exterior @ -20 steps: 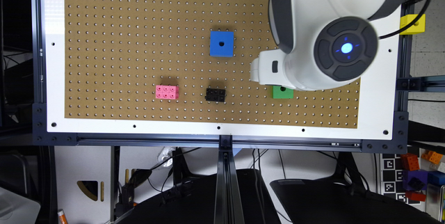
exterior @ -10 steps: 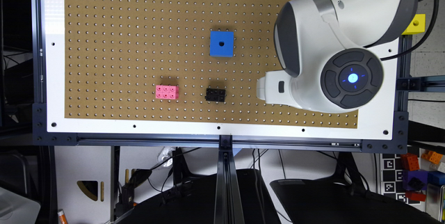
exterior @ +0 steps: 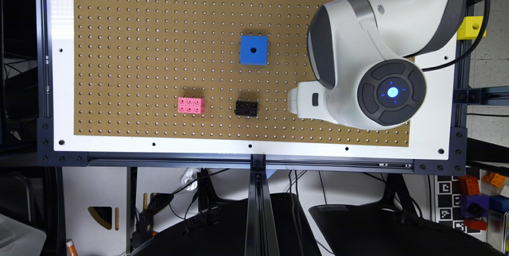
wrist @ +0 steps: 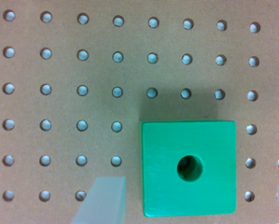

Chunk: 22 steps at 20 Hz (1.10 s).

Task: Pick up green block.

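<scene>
- Sliding over the pegboard (exterior: 159,49) since 1 s ago, the arm now covers the block (wrist: 188,168).
- Gripper (wrist: 195,205) open, 1 finger (wrist: 101,200) each side of the block: ready to descend.

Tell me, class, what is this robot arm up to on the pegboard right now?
The arm's gripper hangs open over the green block, one finger on each side of it, not touching it. The block sits flat on the pegboard, not lifted. Elsewhere on the board lie a blue cube, a pink brick and a small black piece, all untouched.
</scene>
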Available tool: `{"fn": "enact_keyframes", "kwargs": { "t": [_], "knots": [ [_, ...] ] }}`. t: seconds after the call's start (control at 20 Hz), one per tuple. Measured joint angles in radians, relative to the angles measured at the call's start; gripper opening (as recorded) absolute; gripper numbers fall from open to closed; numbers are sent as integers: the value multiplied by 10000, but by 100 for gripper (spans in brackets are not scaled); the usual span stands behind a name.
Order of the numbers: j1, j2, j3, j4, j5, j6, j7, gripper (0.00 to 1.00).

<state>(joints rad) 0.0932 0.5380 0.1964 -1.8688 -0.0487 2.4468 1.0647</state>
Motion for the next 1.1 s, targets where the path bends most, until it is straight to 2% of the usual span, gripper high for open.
{"fn": "enact_keyframes", "kwargs": {
  "t": [0.1, 0.3, 0.95, 1.1],
  "knots": [
    [0, 175, -9, -4, -16, 41, 0, 100],
    [1, 660, -45, 15, -105, 415, 0, 100],
    [8, 691, -50, 23, -134, 420, 0, 100],
    [15, 1019, -67, 33, -189, 706, 8, 100]
  ]
}}
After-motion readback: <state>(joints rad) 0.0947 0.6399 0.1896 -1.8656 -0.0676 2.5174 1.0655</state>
